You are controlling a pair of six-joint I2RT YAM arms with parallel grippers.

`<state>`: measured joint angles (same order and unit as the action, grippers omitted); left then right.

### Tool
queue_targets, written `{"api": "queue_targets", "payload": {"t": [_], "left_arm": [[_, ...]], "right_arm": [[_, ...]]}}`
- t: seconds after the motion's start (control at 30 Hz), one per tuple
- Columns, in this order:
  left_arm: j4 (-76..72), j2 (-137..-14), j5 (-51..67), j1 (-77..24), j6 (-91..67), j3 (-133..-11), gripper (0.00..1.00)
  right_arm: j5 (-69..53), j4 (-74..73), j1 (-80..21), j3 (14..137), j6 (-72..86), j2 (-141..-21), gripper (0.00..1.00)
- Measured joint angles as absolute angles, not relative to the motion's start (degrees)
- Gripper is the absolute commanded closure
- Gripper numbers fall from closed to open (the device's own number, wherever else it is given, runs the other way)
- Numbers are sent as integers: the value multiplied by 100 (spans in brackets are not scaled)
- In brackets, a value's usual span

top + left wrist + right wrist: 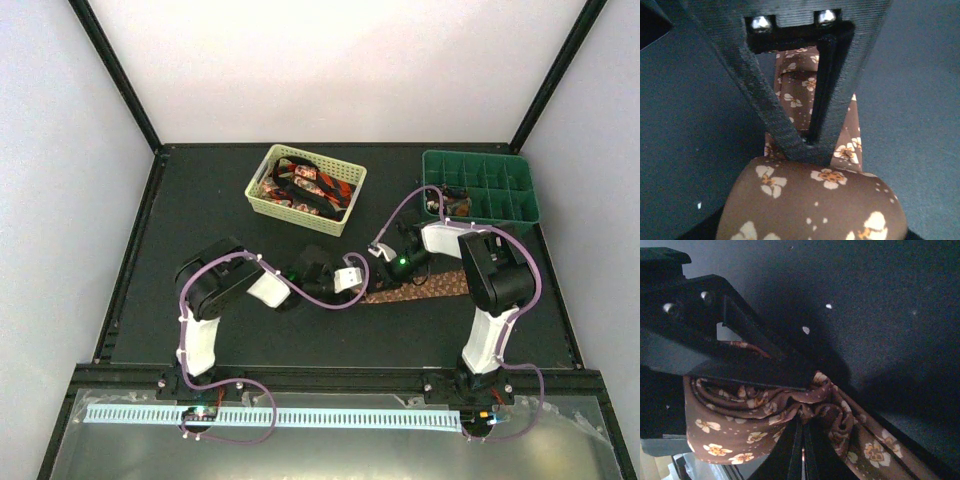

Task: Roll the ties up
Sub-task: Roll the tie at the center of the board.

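Observation:
The brown tie with pale flowers lies flat on the dark mat, running right from the two grippers. Its near end is wound into a roll that fills the bottom of the left wrist view. My left gripper is shut, its fingers meeting in a V on the roll's edge; it also shows in the top view. My right gripper is shut on bunched folds of the same tie, and sits just right of the left one in the top view. Red-and-black ties lie in the basket.
The pale yellow lattice basket stands at the back centre. The green divided tray stands at the back right, with something small in one near-left compartment. The mat's edges run along a black frame.

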<state>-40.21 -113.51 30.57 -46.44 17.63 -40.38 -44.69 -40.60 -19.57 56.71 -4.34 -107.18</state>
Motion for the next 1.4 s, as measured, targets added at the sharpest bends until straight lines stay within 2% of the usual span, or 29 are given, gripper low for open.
{"api": "queue_targets", "payload": {"t": [0.1,0.27,0.37,0.43,0.57,0.63,0.77,0.97,1.2,1.23,1.3,1.37,1.4], "left_arm": [[-3854,-11327,2919,-4692,1833,-4115,66],[-3087,-11111,2526,-4827,2003,-4331,70],[-2561,-11010,2316,-4897,2117,-4501,71],[-2250,-10965,2217,-4925,2185,-4615,71],[-1859,-10910,2084,-4952,2255,-4759,72],[-1723,-10906,2053,-4960,2279,-4801,72],[-1581,-10892,2040,-4965,2344,-4845,72],[-1474,-10879,2036,-4965,2386,-4875,71],[-1439,-10879,2034,-4965,2383,-4904,70],[-1439,-10879,2032,-4965,2383,-4904,70],[-1439,-10879,2032,-4965,2383,-4904,64],[-1439,-10879,2023,-4965,2379,-4904,54],[-1444,-10879,2018,-4963,2381,-4904,45]], "right_arm": [[-4484,-4091,-1955,5671,-434,-10715,98],[-4488,-4152,-1894,5671,-478,-10624,92],[-4495,-4235,-1798,5671,-563,-10510,83],[-4512,-4355,-1697,5690,-679,-10403,73],[-4672,-4622,-1527,5806,-910,-10208,46],[-4851,-4681,-1481,5817,-895,-10082,42],[-5116,-4668,-1525,5817,-768,-9920,45],[-5089,-4593,-1673,5806,-620,-9970,58],[-4925,-4510,-1815,5763,-589,-10224,96],[-4908,-4508,-1815,5756,-572,-10224,98],[-4886,-4504,-1815,5749,-589,-10224,98],[-4847,-4497,-1811,5739,-609,-10224,98],[-4816,-4491,-1800,5730,-609,-10224,98]]}}
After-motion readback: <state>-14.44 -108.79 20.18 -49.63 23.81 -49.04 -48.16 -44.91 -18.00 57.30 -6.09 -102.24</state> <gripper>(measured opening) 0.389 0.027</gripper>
